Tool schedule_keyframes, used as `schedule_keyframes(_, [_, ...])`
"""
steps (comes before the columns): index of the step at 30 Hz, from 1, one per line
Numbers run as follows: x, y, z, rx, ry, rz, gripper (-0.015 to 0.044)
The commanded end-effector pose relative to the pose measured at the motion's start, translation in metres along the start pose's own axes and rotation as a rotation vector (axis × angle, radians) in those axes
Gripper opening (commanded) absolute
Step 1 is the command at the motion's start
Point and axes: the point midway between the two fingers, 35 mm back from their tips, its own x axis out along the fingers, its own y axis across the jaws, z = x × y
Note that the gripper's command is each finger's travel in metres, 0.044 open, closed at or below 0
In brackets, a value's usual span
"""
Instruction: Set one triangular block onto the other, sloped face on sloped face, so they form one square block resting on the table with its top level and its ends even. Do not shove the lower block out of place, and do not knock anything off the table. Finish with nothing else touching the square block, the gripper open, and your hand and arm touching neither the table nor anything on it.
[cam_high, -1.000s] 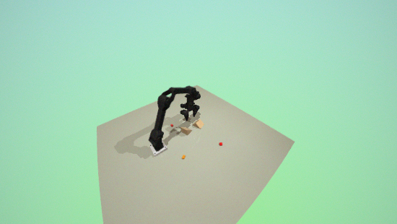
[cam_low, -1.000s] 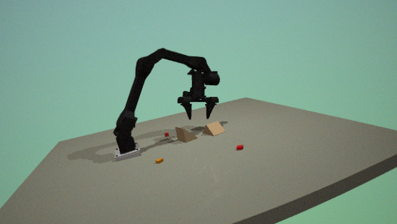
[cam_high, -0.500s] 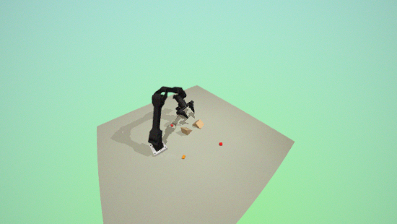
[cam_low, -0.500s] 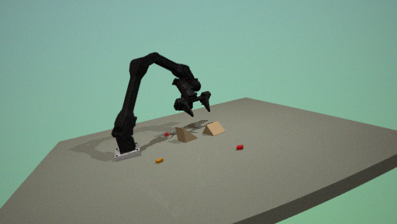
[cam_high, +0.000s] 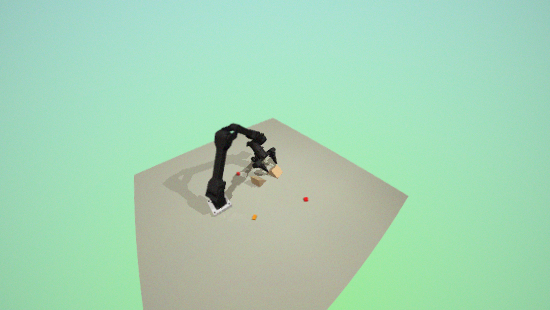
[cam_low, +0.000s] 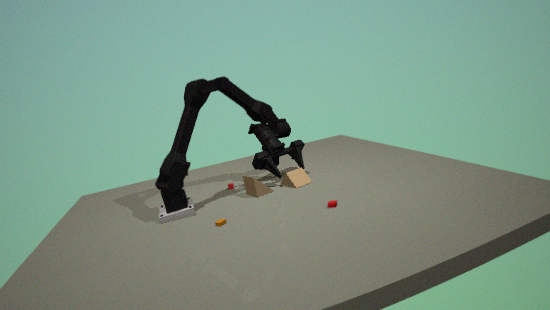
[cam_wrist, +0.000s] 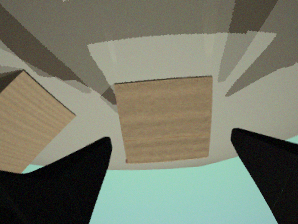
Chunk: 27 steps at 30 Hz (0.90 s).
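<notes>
Two tan wooden triangular blocks lie on the grey table, a little apart. The far block lies right under my gripper, centred between the fingers in the wrist view. The other block lies beside it, nearer the arm's base. My gripper is open wide and empty. It hangs just above the far block with one finger on each side of it. I cannot tell whether the fingertips touch it.
A small red cube lies next to the nearer block. Another red cube and an orange piece lie nearer the front. The arm's base stands at the left.
</notes>
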Motion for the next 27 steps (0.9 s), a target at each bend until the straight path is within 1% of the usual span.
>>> schedule_keyframes(1, [0.0274,0.0047,0.0004,-0.017,0.012,0.005,0.0440])
schedule_keyframes(14, [0.0281,0.0038,-0.0003,-0.017,0.012,0.005,0.0440])
schedule_keyframes(19, [0.0268,0.0031,-0.0004,-0.012,0.009,0.003,0.0309])
schedule_keyframes(27, [0.0268,0.0031,-0.0004,-0.012,0.009,0.003,0.0255])
